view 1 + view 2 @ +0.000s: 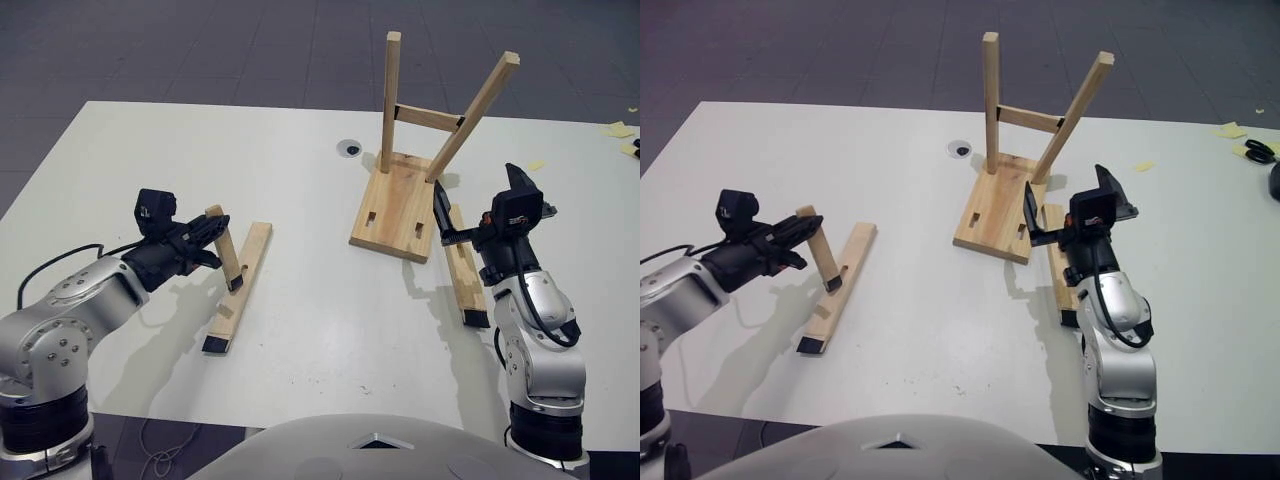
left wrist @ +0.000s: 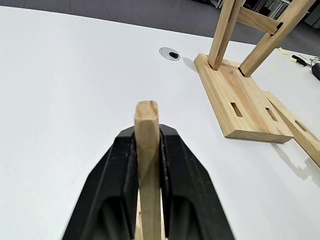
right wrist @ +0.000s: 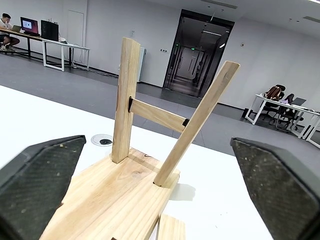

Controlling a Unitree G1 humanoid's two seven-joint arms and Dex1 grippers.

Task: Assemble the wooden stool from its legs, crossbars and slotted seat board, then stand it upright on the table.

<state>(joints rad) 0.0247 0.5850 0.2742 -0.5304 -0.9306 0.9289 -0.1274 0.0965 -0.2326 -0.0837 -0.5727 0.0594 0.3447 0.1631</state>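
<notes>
Head pair overhead; wrists facing seat board (image 1: 395, 210)

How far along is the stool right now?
Done: two standing legs joined by a crossbar sit in the seat board. In hand: the left gripper is shut on a second crossbar, its lower end at a leg lying flat. Left: the right gripper is open, another leg lies loose, two slots are empty, and the stool isn't upright.
</notes>
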